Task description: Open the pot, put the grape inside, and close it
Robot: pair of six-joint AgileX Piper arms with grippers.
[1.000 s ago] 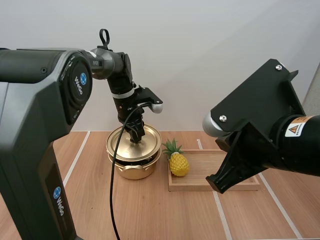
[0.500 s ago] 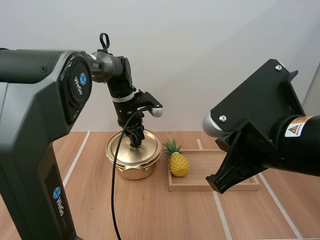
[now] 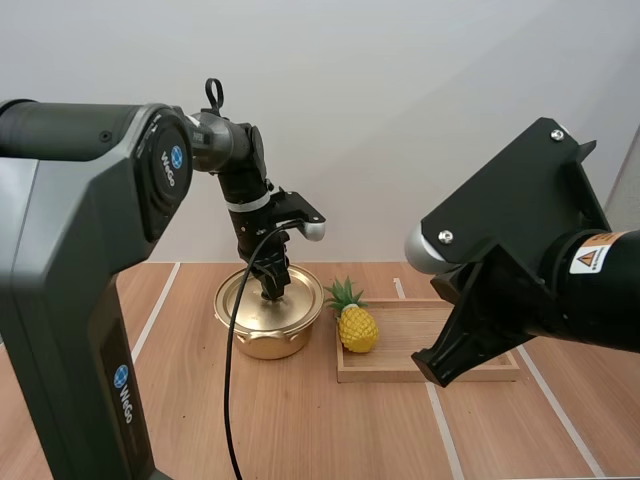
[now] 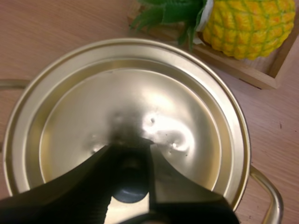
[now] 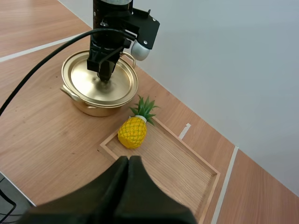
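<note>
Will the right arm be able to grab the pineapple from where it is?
Probably yes. The pineapple sits uncovered in the wooden tray, with nothing between it and the right gripper, which is shut and must open first. The left gripper is off at the lid.

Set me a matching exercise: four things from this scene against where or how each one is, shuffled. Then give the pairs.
1. lid
2. pineapple
3. left gripper
4. right gripper

A. shut, holding nothing
B. resting on the gold pot
C. closed on the knob
D. in a corner of the wooden tray

Pairs: 1-B, 2-D, 3-C, 4-A
</note>
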